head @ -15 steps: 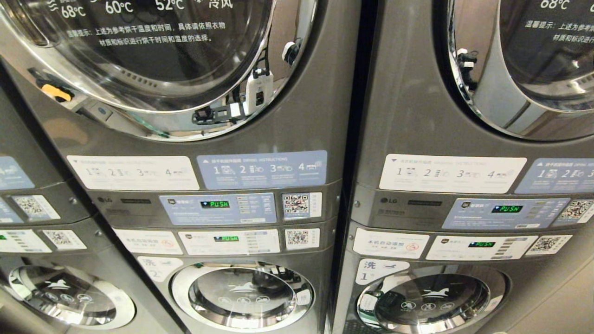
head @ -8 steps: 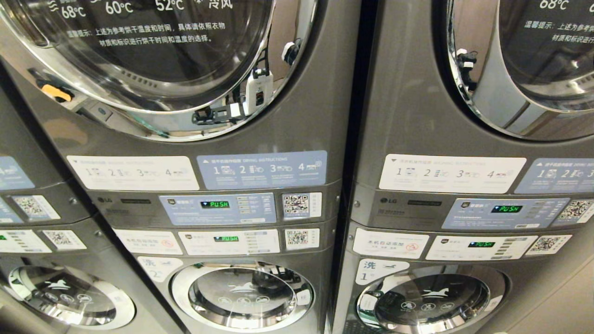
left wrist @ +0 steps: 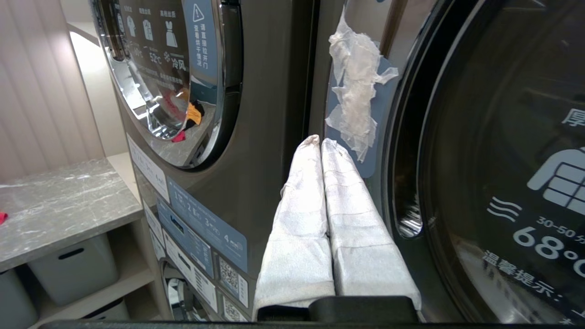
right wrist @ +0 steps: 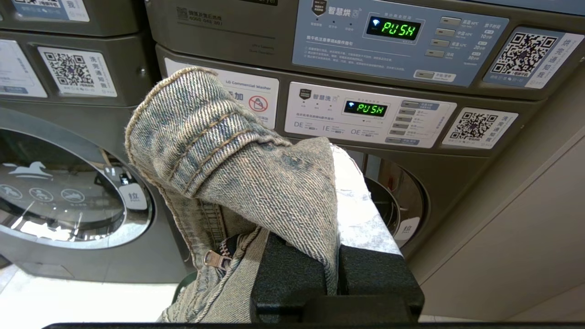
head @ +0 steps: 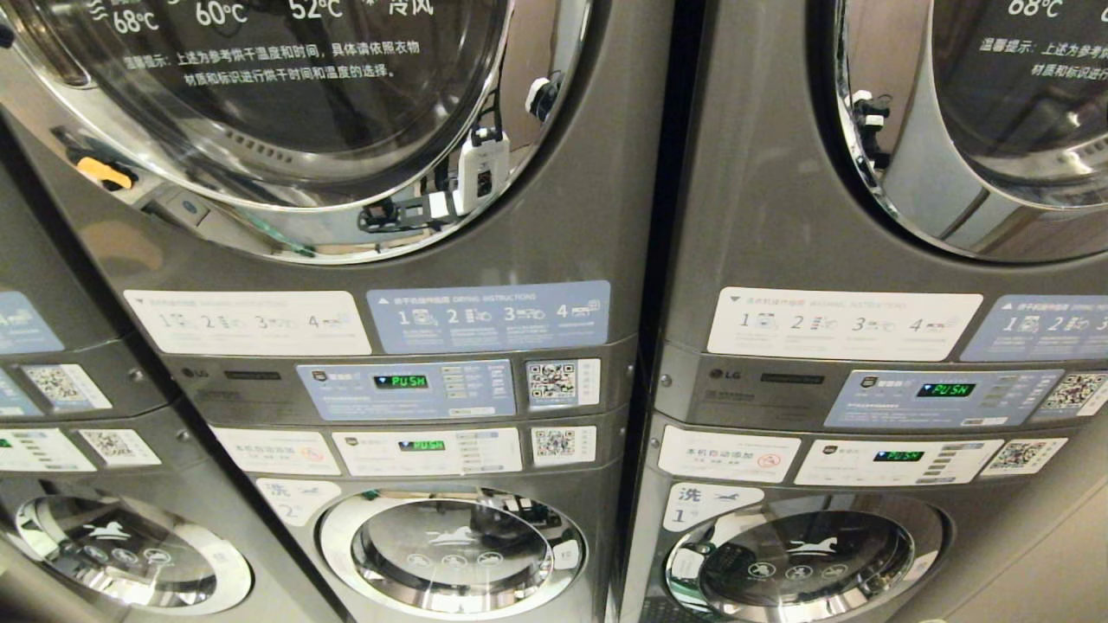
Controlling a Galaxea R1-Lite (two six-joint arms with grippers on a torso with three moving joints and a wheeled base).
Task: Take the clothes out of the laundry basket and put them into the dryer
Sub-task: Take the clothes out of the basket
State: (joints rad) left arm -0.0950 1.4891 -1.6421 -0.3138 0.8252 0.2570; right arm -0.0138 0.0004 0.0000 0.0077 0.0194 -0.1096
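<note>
My left gripper [left wrist: 321,142] is shut and empty. Its white-wrapped fingers [left wrist: 297,219] lie pressed together against the grey front of the upper dryer, beside the dark rim of its round door [left wrist: 502,160]. A handle recess [left wrist: 411,224] sits just beside the fingers. That door [head: 260,130] looks closed in the head view. My right gripper [right wrist: 336,173] is shut on faded blue jeans [right wrist: 215,151], which drape over one finger with the zipper [right wrist: 212,259] hanging. A dark green sliver [right wrist: 180,283] shows under the denim; I cannot tell whether it is the laundry basket.
Two stacked machines fill the head view, with a second dryer door [head: 995,130] at the right and washer doors [head: 450,554] below. Panels read PUSH [head: 402,381]. A marble counter [left wrist: 59,205] over storage bins [left wrist: 73,269] stands beyond the far machine. Peeling film [left wrist: 356,91] hangs by the door.
The head view shows the machines unmoved. A small dark shape has come in at its top left edge.
</note>
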